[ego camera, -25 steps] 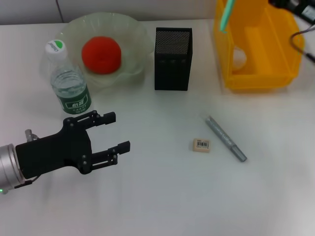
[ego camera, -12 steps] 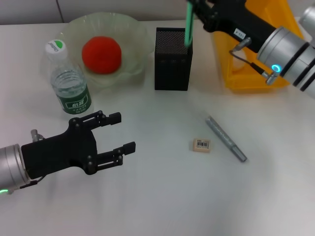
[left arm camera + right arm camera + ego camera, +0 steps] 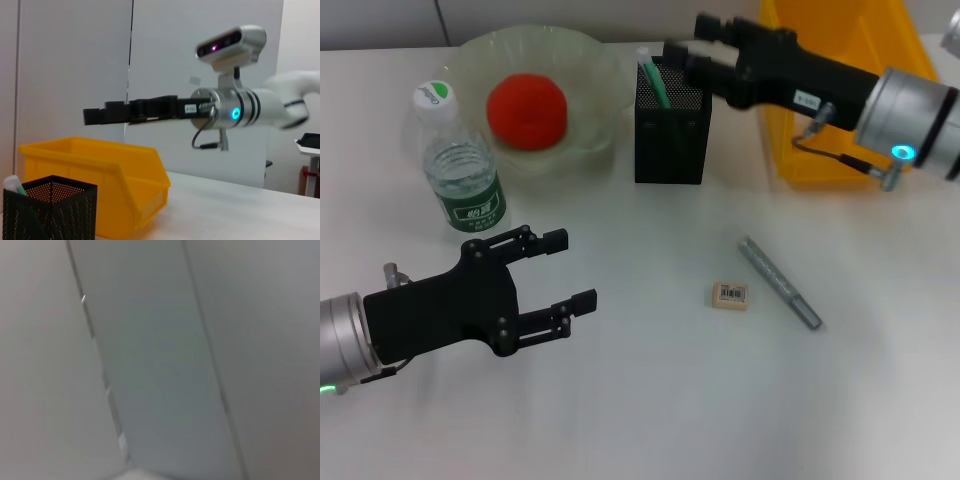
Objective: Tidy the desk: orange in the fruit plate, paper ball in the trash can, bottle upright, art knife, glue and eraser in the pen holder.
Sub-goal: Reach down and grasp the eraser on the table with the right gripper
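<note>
Right hand (image 3: pixel 682 52): reaching in from the far right, forearm roughly level, black fingers (image 3: pixel 705 24) spread and empty just above the far rim of the pen holder (image 3: pixel 670 130). Same hand seen side-on in the left wrist view (image 3: pixel 95 115), stretched out flat above the yellow bin (image 3: pixel 107 175).

Left hand (image 3: pixel 555 270): low over the near left of the surface (image 3: pixel 650 400), fingers parted, nothing between them, pointing toward the middle of the desk.

Pen holder: square black mesh box, upright. Green glue stick (image 3: pixel 652 78) with a pale cap leaning inside it, tip sticking out over the rim; also visible in the left wrist view (image 3: pixel 14 185) behind the mesh (image 3: pixel 50 207).

Art knife (image 3: pixel 778 282): slim grey metallic bar, lying diagonally on the surface, right of the eraser (image 3: pixel 728 295). Eraser: small tan block with a barcode label, flat, near the knife but apart from it.

Orange (image 3: pixel 525 110): round, reddish-orange, matt skin, resting in the fruit plate (image 3: pixel 595 60), a translucent pale-green dish with a scalloped edge.

Bottle (image 3: pixel 460 165): clear plastic, white cap, green label, standing upright just beside the plate.

Yellow bin: glossy moulded plastic, at the far right behind the right arm.

Right wrist view: only blurred grey panels.
</note>
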### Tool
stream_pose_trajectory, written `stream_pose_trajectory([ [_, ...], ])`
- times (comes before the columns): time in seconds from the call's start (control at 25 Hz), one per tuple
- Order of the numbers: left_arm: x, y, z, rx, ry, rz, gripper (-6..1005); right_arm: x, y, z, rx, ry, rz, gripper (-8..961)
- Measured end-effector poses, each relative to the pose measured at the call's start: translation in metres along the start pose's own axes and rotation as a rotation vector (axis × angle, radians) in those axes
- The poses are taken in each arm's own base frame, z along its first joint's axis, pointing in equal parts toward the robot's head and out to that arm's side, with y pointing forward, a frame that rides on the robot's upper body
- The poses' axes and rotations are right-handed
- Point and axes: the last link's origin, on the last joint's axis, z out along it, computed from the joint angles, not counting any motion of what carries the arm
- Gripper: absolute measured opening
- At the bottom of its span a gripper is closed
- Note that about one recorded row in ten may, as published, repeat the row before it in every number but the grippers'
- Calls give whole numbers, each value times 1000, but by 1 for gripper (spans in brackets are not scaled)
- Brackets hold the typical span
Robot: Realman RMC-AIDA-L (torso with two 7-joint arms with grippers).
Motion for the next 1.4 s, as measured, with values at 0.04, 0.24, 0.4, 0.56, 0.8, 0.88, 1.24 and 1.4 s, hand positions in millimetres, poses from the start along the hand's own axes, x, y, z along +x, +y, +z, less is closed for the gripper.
stream_pose_trajectory([
  [0.04,0,0,0,-1,0,1,752,-6,-1,-4,-23,43,5,532],
  [0.24,-1,2,-4,-5,3,-4,752,-28,2,-27,-83,422,42,720],
  [0.4,-1,3,-5,-8,6,-6,752,-41,7,-37,-31,801,19,795],
  [0.56,-1,4,-5,-9,8,-9,752,-45,22,-33,-62,1013,-52,794],
  [0.8,-2,6,-4,-8,11,-9,752,-27,43,-9,-145,1171,-170,792],
  [0.88,-3,6,-5,-6,11,-9,752,-20,49,-1,-166,1175,-191,792],
  [1.24,-2,9,-7,-12,18,-15,752,3,57,27,-171,1172,-276,720],
  [1.4,0,9,-5,-26,25,-11,752,13,59,34,-165,1199,-305,673],
])
